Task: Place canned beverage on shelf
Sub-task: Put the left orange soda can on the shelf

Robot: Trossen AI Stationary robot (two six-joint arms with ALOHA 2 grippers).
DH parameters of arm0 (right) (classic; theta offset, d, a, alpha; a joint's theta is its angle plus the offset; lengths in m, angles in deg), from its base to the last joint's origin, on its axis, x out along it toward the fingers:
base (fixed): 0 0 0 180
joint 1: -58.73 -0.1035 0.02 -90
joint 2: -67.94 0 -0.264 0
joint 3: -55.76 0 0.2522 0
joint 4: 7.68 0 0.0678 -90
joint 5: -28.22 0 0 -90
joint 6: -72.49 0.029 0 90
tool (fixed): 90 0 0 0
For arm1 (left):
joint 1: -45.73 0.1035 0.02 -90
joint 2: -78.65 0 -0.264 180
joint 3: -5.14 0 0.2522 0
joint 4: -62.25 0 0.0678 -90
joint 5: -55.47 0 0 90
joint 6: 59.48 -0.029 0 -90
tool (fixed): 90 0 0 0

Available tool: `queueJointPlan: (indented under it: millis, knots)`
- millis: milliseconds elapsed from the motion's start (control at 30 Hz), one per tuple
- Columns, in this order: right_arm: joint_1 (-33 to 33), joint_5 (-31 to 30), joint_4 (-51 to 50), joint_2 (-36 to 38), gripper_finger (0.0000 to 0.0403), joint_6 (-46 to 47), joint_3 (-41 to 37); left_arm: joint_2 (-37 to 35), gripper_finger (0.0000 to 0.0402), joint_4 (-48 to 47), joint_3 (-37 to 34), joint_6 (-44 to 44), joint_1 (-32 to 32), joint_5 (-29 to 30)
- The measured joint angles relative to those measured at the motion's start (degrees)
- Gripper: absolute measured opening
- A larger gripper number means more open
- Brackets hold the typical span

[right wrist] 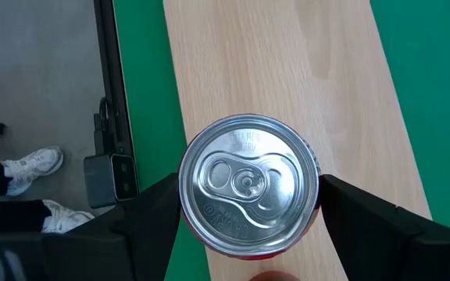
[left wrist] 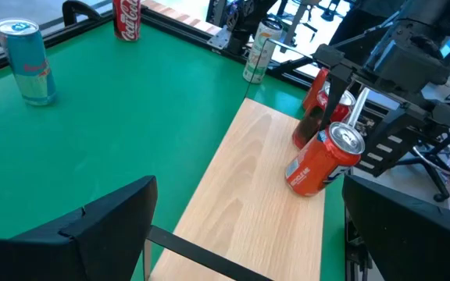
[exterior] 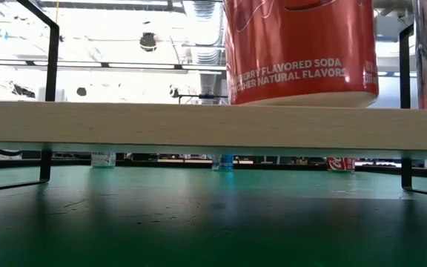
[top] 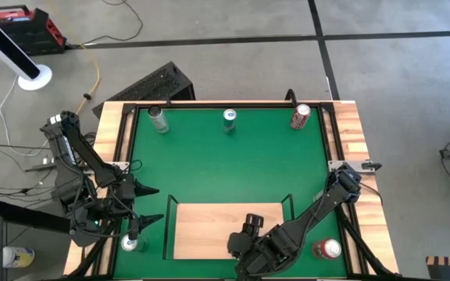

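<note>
The shelf (top: 209,230) is a pale-wood board with thin black rails, standing on the green mat near the table's front edge. It also shows in the low view (exterior: 124,122), the left wrist view (left wrist: 248,187) and the right wrist view (right wrist: 287,70). My right gripper (top: 248,232) is over the shelf and shut on a red soda can (left wrist: 323,160), also seen in the low view (exterior: 302,52) and the right wrist view (right wrist: 248,183). My left gripper (top: 156,205) is open and empty, left of the shelf above the mat. My right gripper pinches the red can's opposite side walls (right wrist: 184,204) between its two fingers (right wrist: 151,215), coming from above with the lid facing the wrist camera. The can is tilted in the left wrist view. Its base (exterior: 302,100) is at the shelf's top surface near the front edge; whether it rests there I cannot tell.
Three cans stand along the mat's far edge: a silver one (top: 158,119), a teal one (top: 230,119) and a red one (top: 300,117). One can (top: 131,243) stands left of the shelf and a red one (top: 326,250) right of it. A person's shoes (right wrist: 30,168) show on the floor.
</note>
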Motion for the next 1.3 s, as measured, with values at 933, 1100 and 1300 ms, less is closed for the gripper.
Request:
queueJointPlan:
  millis: [933,1100,1300]
  knots:
    - [-1.33,0.65,-3.36,-0.17,0.0307,3.44,0.94,-0.02,0.0393,0.0,0.0,0.07,0.0,-0.57]
    - [-1.33,0.74,-4.42,-0.26,0.0307,2.97,1.97,-0.02,0.0393,0.49,0.0,0.04,0.0,-0.62]
    - [-1.36,0.82,-4.29,-0.26,0.0307,2.97,2.03,-0.01,0.0393,0.92,0.0,0.04,0.0,-0.64]
